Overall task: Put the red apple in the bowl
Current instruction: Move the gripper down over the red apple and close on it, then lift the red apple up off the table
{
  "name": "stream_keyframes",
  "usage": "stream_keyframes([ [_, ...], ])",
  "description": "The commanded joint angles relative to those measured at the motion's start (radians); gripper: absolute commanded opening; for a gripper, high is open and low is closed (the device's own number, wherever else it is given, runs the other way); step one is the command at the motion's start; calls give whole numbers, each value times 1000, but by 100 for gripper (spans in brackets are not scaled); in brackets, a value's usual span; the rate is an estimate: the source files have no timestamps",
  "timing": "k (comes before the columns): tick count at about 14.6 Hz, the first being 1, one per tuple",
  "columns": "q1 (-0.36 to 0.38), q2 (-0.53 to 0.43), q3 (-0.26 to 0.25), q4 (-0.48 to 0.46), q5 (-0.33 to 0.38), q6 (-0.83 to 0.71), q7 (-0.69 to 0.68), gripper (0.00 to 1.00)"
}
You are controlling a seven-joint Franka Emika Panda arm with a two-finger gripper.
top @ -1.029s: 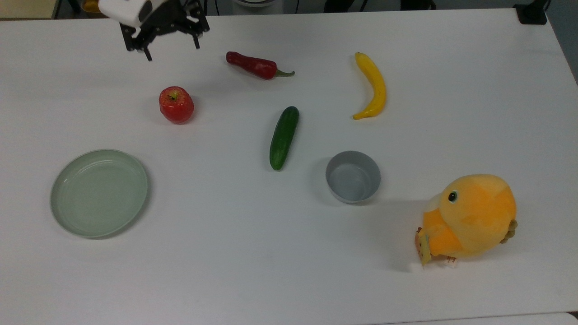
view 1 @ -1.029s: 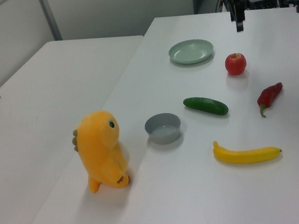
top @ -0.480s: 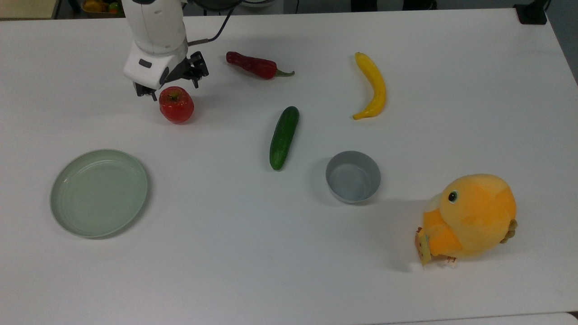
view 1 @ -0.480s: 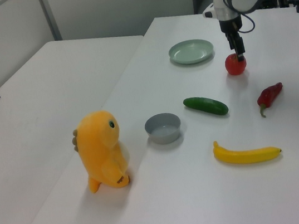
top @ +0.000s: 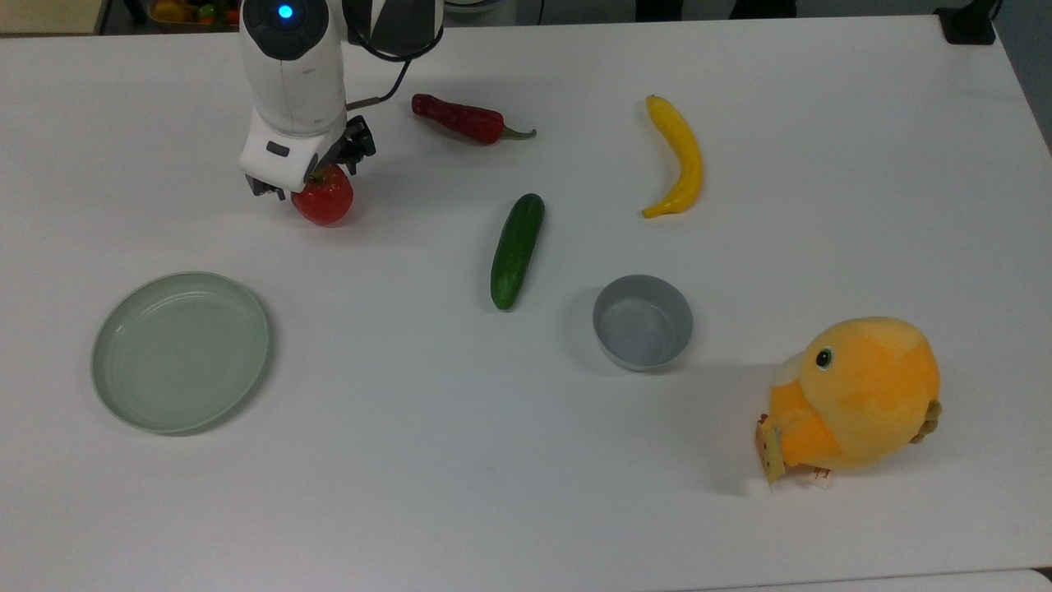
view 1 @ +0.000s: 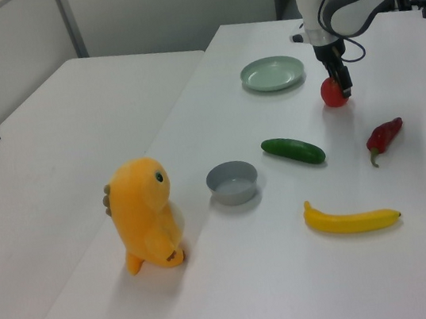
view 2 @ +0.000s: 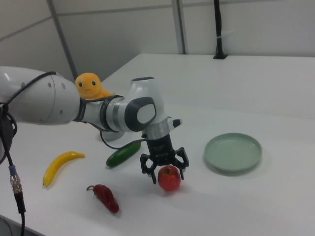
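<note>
1. The claw (view 2: 164,172) has been dropping fast: a second ago it was hanging up by the table's (top: 526,510) far edge, and now it's sitting right down over the apple (top: 327,197).
2. So I'm guessing it's lining up the grab, with no lift yet.
3. The fingers are spread wide, straddling the apple's top, not squeezing anything.
4. The apple is sitting on the table near the far edge, well apart from the bowl (top: 643,321) out mid-table, which is waiting empty.
</note>
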Motion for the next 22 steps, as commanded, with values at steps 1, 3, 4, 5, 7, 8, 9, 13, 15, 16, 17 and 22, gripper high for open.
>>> stream_keyframes([
  [1, -5, -6, -2, -28, -29, 42, -8, 86],
  [3, -5, -6, 0, -28, -29, 41, -7, 52],
  [4, -7, -8, -2, -28, -29, 42, -7, 30],
  [5, -7, -11, -2, -28, -29, 41, -4, 12],
  [7, -7, -29, 0, -23, -23, 27, -1, 9],
  [8, -5, -44, 0, -20, -17, 21, 1, 9],
  [9, -5, -58, 0, -14, -12, 10, -1, 9],
  [13, 45, -106, 1, 94, 101, -125, -1, 10],
  [15, 76, -101, 1, 221, 164, -235, -1, 10],
  [16, 102, -95, 1, 301, 203, -313, 10, 11],
  [17, 121, -92, 0, 346, 220, -353, 30, 11],
  [22, 249, -58, 6, 483, 304, -400, 272, 10],
])
